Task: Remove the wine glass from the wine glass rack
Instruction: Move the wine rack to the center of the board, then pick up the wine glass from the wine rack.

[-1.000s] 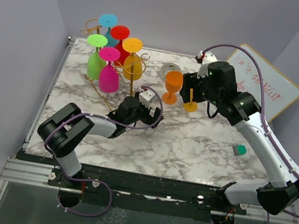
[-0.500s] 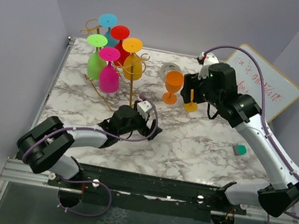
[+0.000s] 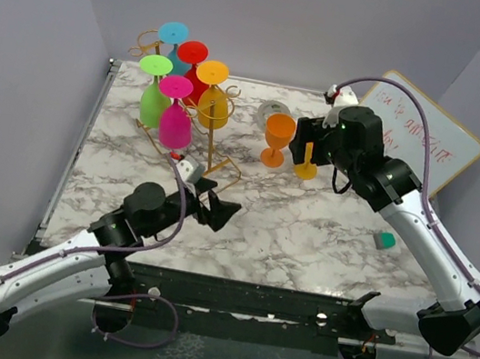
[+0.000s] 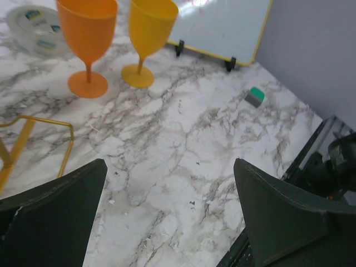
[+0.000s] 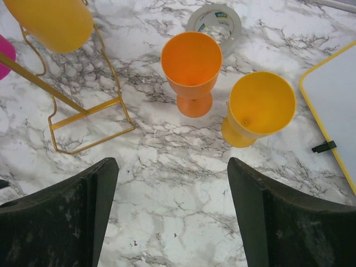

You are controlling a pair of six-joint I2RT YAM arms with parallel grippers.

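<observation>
The white marble table (image 3: 322, 239) carries the gold wine glass rack (image 5: 84, 113) on its wire base, ahead and left of the right fingers (image 5: 67, 217); an orange glass (image 5: 192, 67) and a yellow glass (image 5: 260, 108) stand upright side by side ahead of them, a tape roll (image 5: 214, 22) lying beyond; a small green block (image 4: 255, 96) lies ahead and right of the left fingers (image 4: 50, 217), near a propped whiteboard (image 4: 222, 22).

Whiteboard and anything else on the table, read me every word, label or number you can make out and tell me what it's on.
Nothing can be quoted.
whiteboard: red handwriting, too blurred to read.
tape roll: small printed labels, too small to read.
Nothing else in these views shows writing.
</observation>
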